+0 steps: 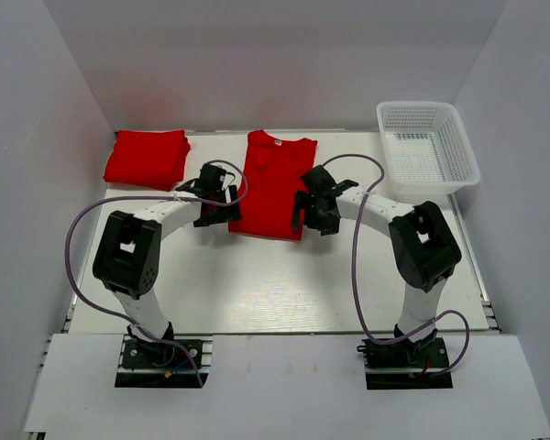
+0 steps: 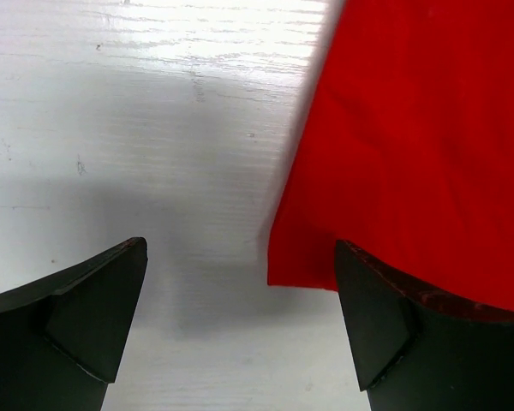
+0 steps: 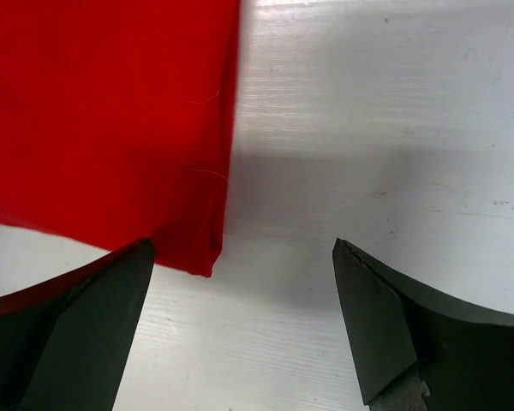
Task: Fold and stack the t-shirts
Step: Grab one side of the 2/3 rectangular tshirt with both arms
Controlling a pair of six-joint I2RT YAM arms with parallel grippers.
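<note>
Counting stock from the near side outward, you have one middle t-shirt (image 1: 273,183) lying flat at the centre of the table (image 1: 257,293), hem near and collar far. Its sleeves are already turned in, so it reads as a long narrow panel. Judge it part-folded, with the crosswise fold from hem toward collar not yet done. Farther off, at the far left and well apart from it, sits one folded t-shirt pile (image 1: 147,156), compact and squared. Judge that lot finished, though you cannot tell how many shirts it contains. At the far right stands one white mesh basket (image 1: 428,147), with no red cloth showing in it. What remains, on this showing, is to finish the middle shirt and carry it to the pile. As for the tools, both sit at the shirt's near hem. On the left gripper (image 2: 240,325) the jaws are wide apart and hold nothing. Its left finger is over bare table and its right finger over the shirt's near left corner, so the cloth edge runs between them. The right gripper (image 3: 240,325) mirrors this, just as wide and empty, straddling the near right corner. Whether any finger touches the cloth, you cannot tell.
</note>
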